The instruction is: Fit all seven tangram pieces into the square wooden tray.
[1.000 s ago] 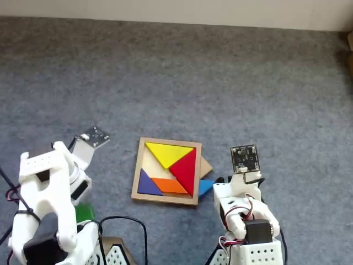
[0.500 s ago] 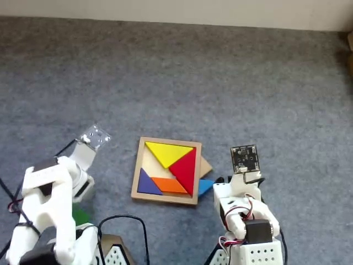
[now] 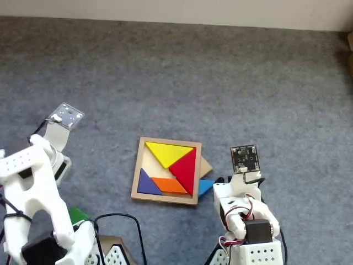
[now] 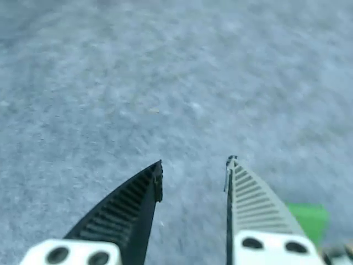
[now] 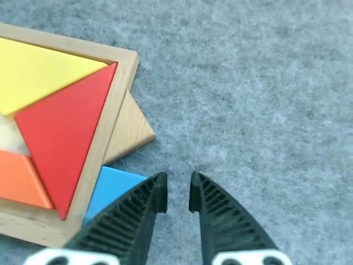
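The square wooden tray [image 3: 142, 158] lies on the grey carpet and holds a yellow triangle [image 3: 167, 152], a red triangle [image 3: 187, 165], an orange piece [image 3: 170, 185] and a purple piece [image 3: 146, 183]. Bare wood shows at the tray's left. A blue piece [image 3: 206, 187] and a wood-coloured piece [image 3: 206, 165] lie against its right edge, partly under it. A green piece [image 3: 78, 214] lies by the left arm's base. My left gripper [image 4: 193, 168] is open over bare carpet, the green piece [image 4: 309, 220] beside one finger. My right gripper [image 5: 176, 190] is slightly open, empty, just off the blue piece [image 5: 113, 190].
The left arm [image 3: 30, 176] stands well left of the tray, the right arm [image 3: 242, 199] just right of it. Cables [image 3: 118, 221] loop near the bases. Open carpet stretches beyond the tray to the far wall edge [image 3: 176, 19].
The left arm has swung left and away from the tray, uncovering more of the green piece. The right arm and the tray pieces have stayed put.
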`<state>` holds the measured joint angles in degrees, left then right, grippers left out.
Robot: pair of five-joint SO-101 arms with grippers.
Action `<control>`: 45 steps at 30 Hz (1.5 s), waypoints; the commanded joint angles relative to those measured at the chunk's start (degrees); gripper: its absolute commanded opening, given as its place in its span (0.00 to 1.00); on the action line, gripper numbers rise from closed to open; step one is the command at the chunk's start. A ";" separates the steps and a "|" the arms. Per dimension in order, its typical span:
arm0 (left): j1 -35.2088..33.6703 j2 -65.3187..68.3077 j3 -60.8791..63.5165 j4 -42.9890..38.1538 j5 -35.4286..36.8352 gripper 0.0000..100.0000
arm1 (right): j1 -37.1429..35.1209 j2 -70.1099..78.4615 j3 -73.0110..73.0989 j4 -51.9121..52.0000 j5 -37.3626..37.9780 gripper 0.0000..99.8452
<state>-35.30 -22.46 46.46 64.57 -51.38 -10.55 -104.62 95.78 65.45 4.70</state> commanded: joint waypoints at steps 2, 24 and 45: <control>-0.75 -1.19 -8.40 20.57 -10.99 0.19 | 0.75 -0.57 5.58 -1.19 -0.26 0.08; -4.35 -0.66 21.58 3.78 -35.43 0.06 | 0.75 -0.57 5.58 -1.19 -0.26 0.08; -4.26 -1.19 -11.38 7.82 -0.18 0.12 | 0.75 -0.57 5.58 -1.19 -0.26 0.08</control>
<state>-39.25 -22.46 42.33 63.78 -53.76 -10.55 -104.62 95.78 65.45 4.70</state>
